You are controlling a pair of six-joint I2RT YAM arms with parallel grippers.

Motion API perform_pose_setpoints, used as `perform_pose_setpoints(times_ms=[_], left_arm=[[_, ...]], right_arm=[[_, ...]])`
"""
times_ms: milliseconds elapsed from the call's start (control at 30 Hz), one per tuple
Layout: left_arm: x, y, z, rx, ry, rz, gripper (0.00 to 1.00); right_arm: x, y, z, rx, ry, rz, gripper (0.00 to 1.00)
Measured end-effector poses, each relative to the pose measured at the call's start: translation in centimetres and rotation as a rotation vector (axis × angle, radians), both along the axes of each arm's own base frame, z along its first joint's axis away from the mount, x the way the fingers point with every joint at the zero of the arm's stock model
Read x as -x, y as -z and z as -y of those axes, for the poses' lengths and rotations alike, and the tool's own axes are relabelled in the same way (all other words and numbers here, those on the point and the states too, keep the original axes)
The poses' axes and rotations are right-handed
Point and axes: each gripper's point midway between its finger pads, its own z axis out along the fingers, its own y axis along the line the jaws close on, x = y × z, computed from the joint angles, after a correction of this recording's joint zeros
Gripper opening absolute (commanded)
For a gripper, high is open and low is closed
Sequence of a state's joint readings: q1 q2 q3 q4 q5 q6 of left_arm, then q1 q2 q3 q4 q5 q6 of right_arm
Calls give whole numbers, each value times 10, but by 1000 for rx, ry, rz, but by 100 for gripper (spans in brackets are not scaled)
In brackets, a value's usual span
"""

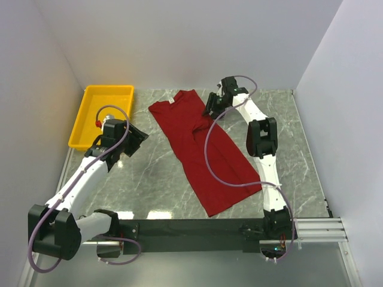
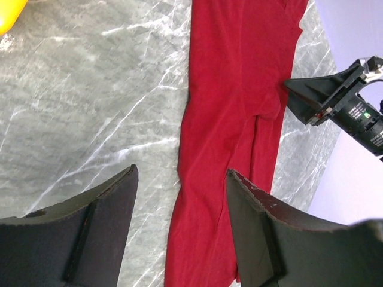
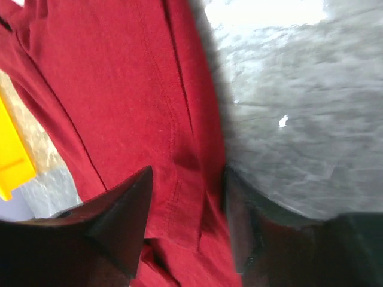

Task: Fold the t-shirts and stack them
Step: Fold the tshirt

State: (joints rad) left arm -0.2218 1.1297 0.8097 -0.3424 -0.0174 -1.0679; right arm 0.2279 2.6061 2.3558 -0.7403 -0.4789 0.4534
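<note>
From the top external view, the t-shirt (image 1: pixel 203 149) lies flat on the grey marbled table (image 1: pixel 149 179). It is folded lengthwise into a long strip that runs from its collar at the far middle down to its hem at the near right. A yellow bin (image 1: pixel 108 88) sits at the far left corner of the table, well apart from the cloth. The left gripper (image 1: pixel 136 139) hangs over bare table just left of the shirt, between the bin and the cloth. The right gripper (image 1: pixel 212 107) is down at the far right edge of the shirt, by the folded sleeve.

In the left wrist view, the left gripper (image 2: pixel 182 209) has its two dark fingers well apart with nothing between them. Marbled table and the red strip of the t-shirt (image 2: pixel 233 89) lie beneath. The right gripper (image 2: pixel 326 95) shows at the right, at the cloth's edge. A corner of the yellow bin (image 2: pixel 9 12) peeks in at the top left.

In the right wrist view, the right gripper (image 3: pixel 185 221) is low on the t-shirt (image 3: pixel 119 89). Its fingers stand apart on either side of a stitched hem fold. The cloth lies between them, and they are not pressed together on it. Grey table (image 3: pixel 299 119) fills the right side, and a piece of the yellow bin (image 3: pixel 12 155) shows at the left edge.
</note>
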Motion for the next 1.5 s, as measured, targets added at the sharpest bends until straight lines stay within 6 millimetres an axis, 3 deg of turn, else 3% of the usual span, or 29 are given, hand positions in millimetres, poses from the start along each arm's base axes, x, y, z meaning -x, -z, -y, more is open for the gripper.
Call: perform_pose_setpoints(times_ms=[67,100,200,267,433,633,833,867,900,967,1000,1067,1100,1200,1367,1500], left_arm=[[3,1,-1,4,-3,1,66],[4,0,-1,7,-5,2,66],[7,0,-1,13,-9,3,66],[9,-2,-2,19,-12,11,66],[12,-3,-2,25,-16,12,66],[14,1,-2,28,-14,5,66],[16,11,5,49,14,-8,66],[16,13,6,53,21,-13,66],[15,16,8,57,29,-16,66],[15,21,12,66,48,-25,66],[14,24,15,74,62,-30,66],[13,28,22,85,87,-37,65],[12,31,27,93,108,-40,65],[13,42,52,110,191,-60,65],[35,72,112,121,365,-132,62],[69,99,151,128,474,-209,61]], right_arm=[[3,1,-4,3,-7,-7,45],[4,2,-5,6,-7,-13,35],[5,4,-4,12,2,-21,19],[4,6,-1,16,18,-26,18],[0,13,9,16,60,-36,0],[-8,15,23,-12,108,-27,0],[-12,16,55,-20,168,-19,0],[-13,15,59,-19,176,-19,1],[-12,15,64,-17,184,-18,10],[-12,15,71,-13,193,-16,20],[-12,14,73,-10,190,-12,32],[-14,11,78,-2,176,10,38],[-15,8,81,14,168,27,48],[-11,3,93,70,124,72,60],[28,-13,130,157,-13,121,68],[82,-47,151,196,-139,204,72]])
